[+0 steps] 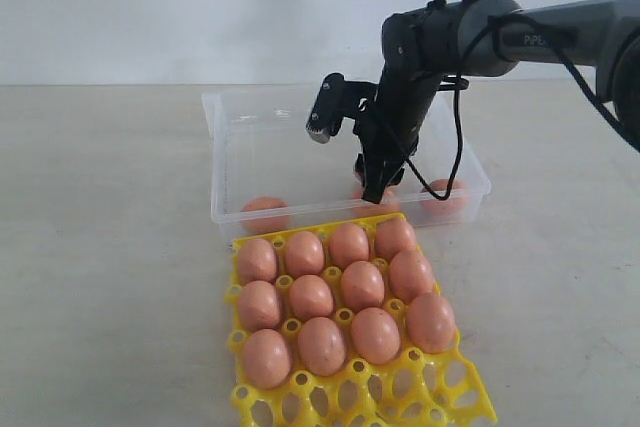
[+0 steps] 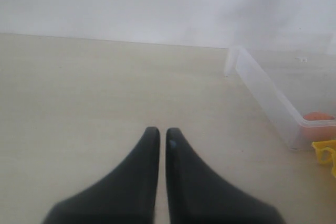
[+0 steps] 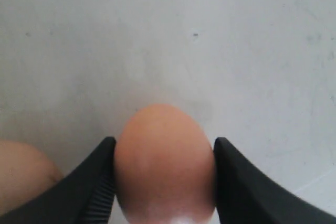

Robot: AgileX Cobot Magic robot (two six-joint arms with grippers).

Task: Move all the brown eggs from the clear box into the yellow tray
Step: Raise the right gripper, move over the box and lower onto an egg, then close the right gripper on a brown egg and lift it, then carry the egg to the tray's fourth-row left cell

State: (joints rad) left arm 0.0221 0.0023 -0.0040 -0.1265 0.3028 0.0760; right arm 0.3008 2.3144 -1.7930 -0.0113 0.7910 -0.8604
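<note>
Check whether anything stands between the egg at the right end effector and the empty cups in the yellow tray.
Yes: beyond the held egg, the clear box's near wall, then three filled rows of eggs before the tray's empty front cups.

A pale beige table (image 1: 100, 247), matte and faintly mottled, fills the foreground. Behind its far edge rises a plain whitish wall (image 1: 200, 7). The light is soft and even, casting only faint shadows.

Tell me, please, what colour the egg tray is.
Bright yellow; the egg tray shows best in the exterior view.
</note>
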